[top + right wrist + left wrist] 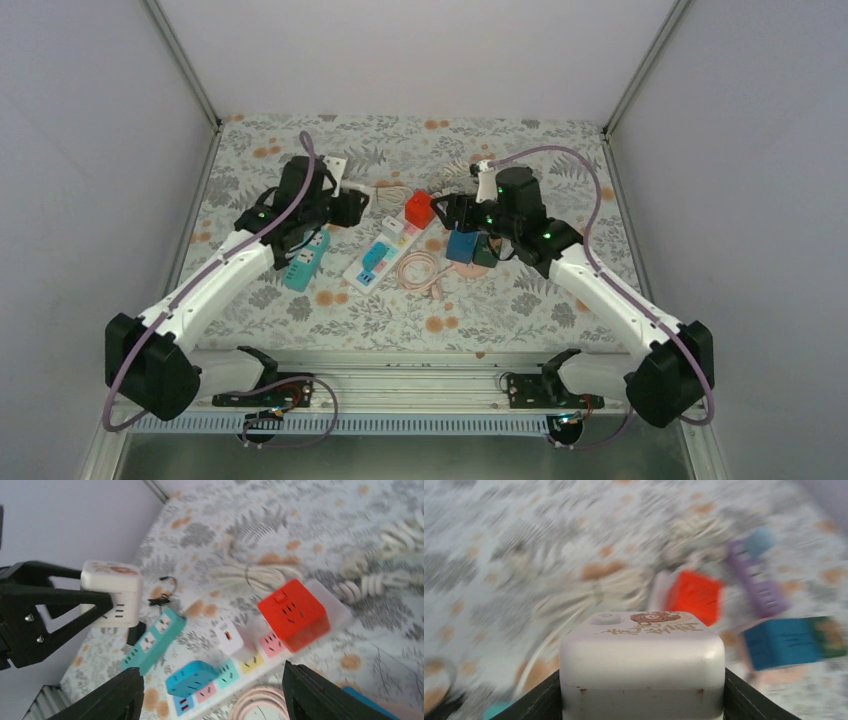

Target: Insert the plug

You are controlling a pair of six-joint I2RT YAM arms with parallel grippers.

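Grips white cube plug [642, 660] by two opposite sides with left tool [352, 207], clear of the floral worktop [400, 310], left of red cube [292, 614]. Holds right tool [215, 700] spread wide, pinching nothing, above multicoloured power strip [235, 667]. Finds red cube seated on strip's far end, blue adapter [192, 677] on near end, teal strip [152, 640] lying just left. Heavily blurred beyond the plug in left wrist view.

Heavy blur smears the floral tablecloth [499, 555] in the left wrist view; its bottom edge crops the white cube-shaped plug adapter [642, 670].
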